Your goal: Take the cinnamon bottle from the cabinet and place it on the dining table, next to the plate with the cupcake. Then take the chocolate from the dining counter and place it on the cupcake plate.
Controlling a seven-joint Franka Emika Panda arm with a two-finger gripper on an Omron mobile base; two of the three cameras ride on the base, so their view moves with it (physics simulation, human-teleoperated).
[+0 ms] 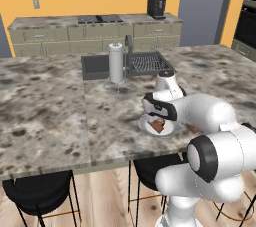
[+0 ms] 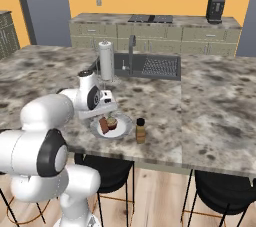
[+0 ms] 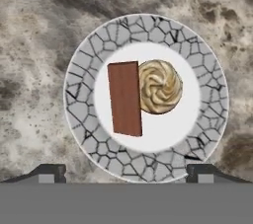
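Pincer (image 3: 126, 172) spread wide over the plate (image 3: 84, 134), gripping nothing.
The chocolate (image 3: 125, 98) lies on the plate, touching the cupcake (image 3: 159, 86); it looks a light, stiff, thin slab, best pinched across its long edges. The bottle (image 2: 141, 130) stands on the tabletop (image 2: 210, 101) just beside the plate.

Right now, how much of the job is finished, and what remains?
Both placements look done: the cinnamon bottle stands on the counter beside the plate, and the chocolate lies on it against the cupcake. The gripper hangs open above, holding nothing. Nothing seems left except withdrawing.
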